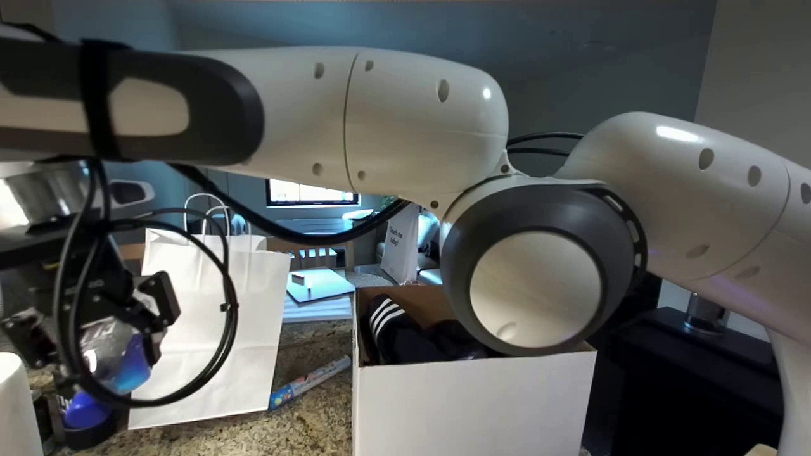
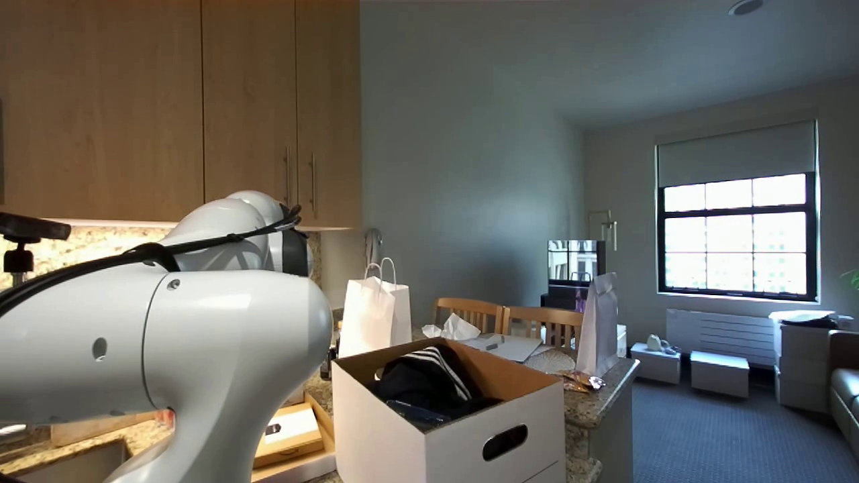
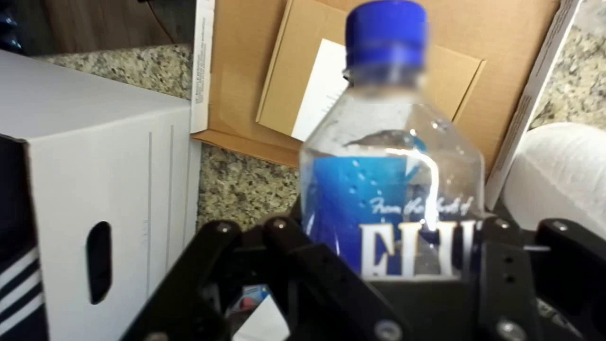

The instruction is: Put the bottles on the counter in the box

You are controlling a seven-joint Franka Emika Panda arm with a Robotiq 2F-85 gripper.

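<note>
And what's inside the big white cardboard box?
All three views show dark fabric with white stripes inside the box; whether it is one piece or several, I can't tell. The box's bottom and anything beneath the fabric are covered.

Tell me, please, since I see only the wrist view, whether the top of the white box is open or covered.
Observer: In an exterior view the top of the box is open from rim to rim, with nothing laid over it.
Operator: Thank you; does anything tall stand nearby?
Observer: In an exterior view a bag stands on the counter, behind the hand; I cannot tell how close.
Operator: And does anything lie between the bag and the box, if I may ask?
Observer: Yes, in an exterior view a printed tube shows between them on the counter, its blue end toward the bag.
</note>
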